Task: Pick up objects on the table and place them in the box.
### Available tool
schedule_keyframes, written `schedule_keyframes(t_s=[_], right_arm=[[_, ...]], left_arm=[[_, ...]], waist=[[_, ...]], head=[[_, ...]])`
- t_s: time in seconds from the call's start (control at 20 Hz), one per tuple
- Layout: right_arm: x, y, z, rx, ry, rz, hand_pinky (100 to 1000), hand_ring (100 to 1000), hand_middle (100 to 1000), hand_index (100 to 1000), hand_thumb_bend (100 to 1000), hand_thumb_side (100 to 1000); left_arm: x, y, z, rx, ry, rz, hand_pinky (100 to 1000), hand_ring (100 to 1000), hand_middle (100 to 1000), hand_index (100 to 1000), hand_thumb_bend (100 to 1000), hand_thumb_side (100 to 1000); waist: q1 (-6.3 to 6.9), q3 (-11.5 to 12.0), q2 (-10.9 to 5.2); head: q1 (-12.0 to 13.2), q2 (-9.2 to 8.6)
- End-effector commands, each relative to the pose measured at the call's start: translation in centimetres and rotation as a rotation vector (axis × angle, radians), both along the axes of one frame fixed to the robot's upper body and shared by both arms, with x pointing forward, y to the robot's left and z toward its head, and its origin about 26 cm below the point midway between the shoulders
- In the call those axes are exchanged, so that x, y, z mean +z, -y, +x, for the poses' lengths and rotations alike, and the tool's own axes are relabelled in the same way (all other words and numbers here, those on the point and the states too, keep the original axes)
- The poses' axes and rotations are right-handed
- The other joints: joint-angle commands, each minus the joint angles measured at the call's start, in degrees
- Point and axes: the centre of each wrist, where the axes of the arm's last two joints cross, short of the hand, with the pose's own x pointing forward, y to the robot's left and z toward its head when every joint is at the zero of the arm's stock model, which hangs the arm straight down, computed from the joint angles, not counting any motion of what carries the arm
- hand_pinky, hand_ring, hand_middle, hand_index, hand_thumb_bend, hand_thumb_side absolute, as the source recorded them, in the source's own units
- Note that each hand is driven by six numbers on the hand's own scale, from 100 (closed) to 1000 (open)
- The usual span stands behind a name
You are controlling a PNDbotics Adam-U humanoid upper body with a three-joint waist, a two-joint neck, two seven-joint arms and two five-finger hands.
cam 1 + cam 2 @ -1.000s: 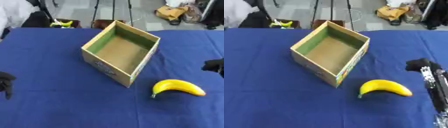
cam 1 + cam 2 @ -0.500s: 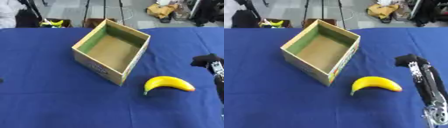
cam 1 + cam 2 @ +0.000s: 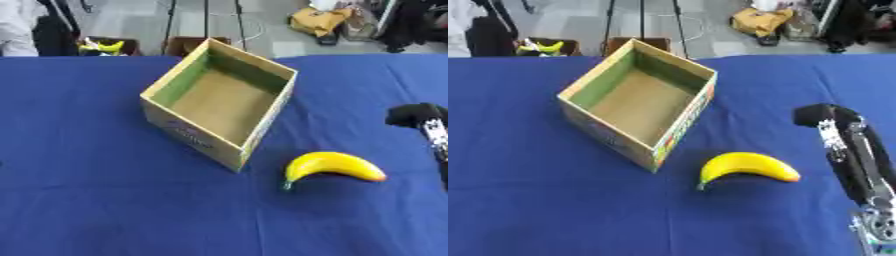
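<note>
Blue table [image 3: 79,210]: banana [image 3: 334,166] beside box [image 3: 220,107]; right hand [image 3: 815,114], fingers unclear.

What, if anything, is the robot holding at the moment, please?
Nothing is held. The yellow banana lies untouched on the blue tablecloth beside the open cardboard box; the right hand is apart from it, to its right.
</note>
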Motion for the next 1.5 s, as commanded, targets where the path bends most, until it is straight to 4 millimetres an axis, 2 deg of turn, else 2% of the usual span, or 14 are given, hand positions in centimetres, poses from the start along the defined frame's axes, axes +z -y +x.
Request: schedule_keyframes(t_s=[0.05, 0.3, 0.4, 0.55, 0.6, 0.7, 1.05, 1.2, 1.45, 1.5], right_arm=[[1.6, 0.5, -0.2, -0.011, 0.033, -0.108, 760, 690, 619, 712, 119, 1000], [2.7, 0.9, 0.0, -0.026, 0.008, -0.249, 772, 718, 650, 737, 224, 1000], [3.2, 1.0, 0.1, -0.025, -0.011, -0.302, 778, 729, 657, 747, 275, 973], [4.0, 1.2, 0.2, -0.021, -0.028, -0.364, 783, 738, 659, 754, 419, 948], [4.2, 1.2, 0.2, -0.019, -0.031, -0.383, 785, 742, 662, 759, 525, 941], [4.6, 1.4, 0.2, -0.017, -0.035, -0.416, 790, 750, 665, 767, 583, 940], [5.5, 1.6, 0.2, -0.018, -0.066, -0.521, 814, 789, 693, 804, 630, 883], [5.8, 1.7, 0.2, -0.016, -0.091, -0.569, 821, 803, 702, 814, 621, 837], [6.1, 1.6, 0.3, 0.002, -0.144, -0.643, 834, 822, 716, 828, 564, 706], [6.2, 1.6, 0.3, 0.006, -0.154, -0.651, 834, 822, 716, 828, 564, 706]], left_arm=[[0.6, 0.0, -0.1, -0.005, 0.022, 0.013, 143, 231, 302, 464, 100, 1000], [0.6, 0.0, -0.1, -0.007, 0.021, 0.014, 143, 231, 302, 464, 100, 1000], [0.6, 0.0, -0.1, -0.008, 0.020, 0.014, 143, 231, 302, 464, 100, 1000], [0.6, 0.1, -0.1, -0.008, 0.019, 0.014, 143, 231, 302, 464, 100, 1000], [0.6, 0.1, -0.1, -0.009, 0.019, 0.014, 143, 231, 302, 464, 100, 1000], [0.6, 0.1, -0.1, -0.009, 0.018, 0.014, 143, 231, 302, 464, 100, 1000], [0.5, 0.1, -0.1, -0.011, 0.015, 0.015, 143, 231, 302, 464, 100, 1000], [0.5, 0.1, -0.1, -0.013, 0.014, 0.015, 143, 231, 302, 464, 100, 1000], [0.5, 0.1, -0.1, -0.016, 0.013, 0.016, 143, 232, 302, 464, 100, 1000], [0.4, 0.2, -0.1, -0.016, 0.012, 0.016, 143, 232, 302, 464, 100, 1000]], waist=[[-0.03, 0.11, -0.99], [-0.10, 0.26, -0.95], [-0.11, 0.35, -0.97], [-0.13, 0.43, -0.93], [-0.14, 0.44, -0.92], [-0.14, 0.44, -0.89], [-0.04, 0.55, -0.81], [-0.02, 0.56, -0.84], [0.04, 0.67, -0.81], [0.04, 0.69, -0.80]], head=[[0.22, -0.13], [0.48, -0.38], [0.61, -0.52], [0.67, -0.70], [0.65, -0.71], [0.62, -0.73], [0.51, -0.79], [0.48, -0.79], [0.36, -0.92], [0.35, -0.93]])
